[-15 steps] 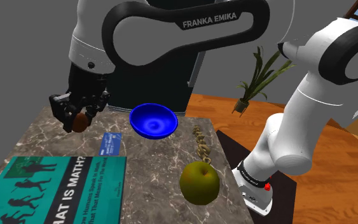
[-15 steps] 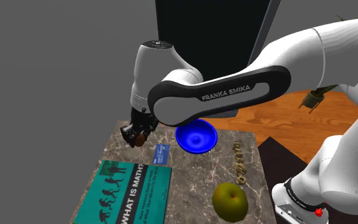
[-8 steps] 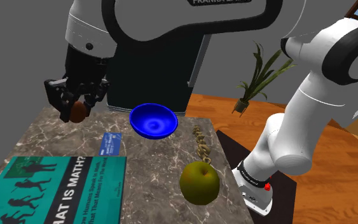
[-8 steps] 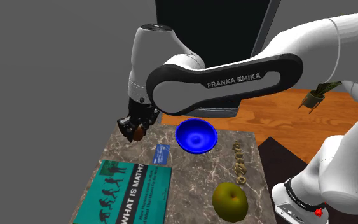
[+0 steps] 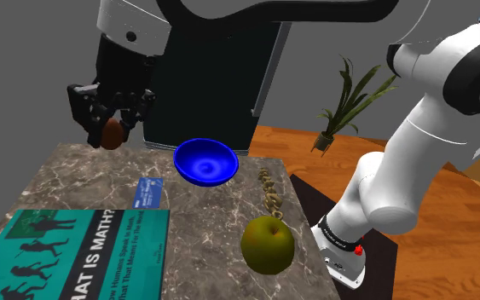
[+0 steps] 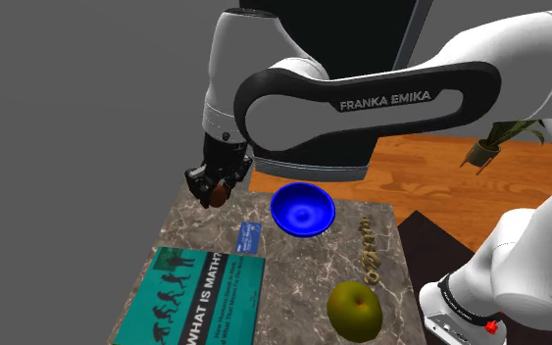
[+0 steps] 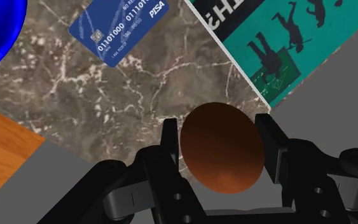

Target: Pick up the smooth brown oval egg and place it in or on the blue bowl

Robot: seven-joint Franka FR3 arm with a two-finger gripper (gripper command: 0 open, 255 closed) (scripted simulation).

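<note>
with the claw (image 5: 110, 129) clamped on the brown egg (image 7: 222, 147), carry it level toward the shoulder view's right until centred over the blue bowl (image 5: 205, 164), then lower before releasing.

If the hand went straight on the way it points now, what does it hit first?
Likely the bare marble tabletop near its edge, between the blue card and the teal book. The egg clasped in the hand would touch first.

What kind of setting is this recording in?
Likely a room in a home, rendered in a simulator. A marble-topped table carries a book, a bank card and an apple. There is a wooden floor and a potted plant beyond the table.
</note>
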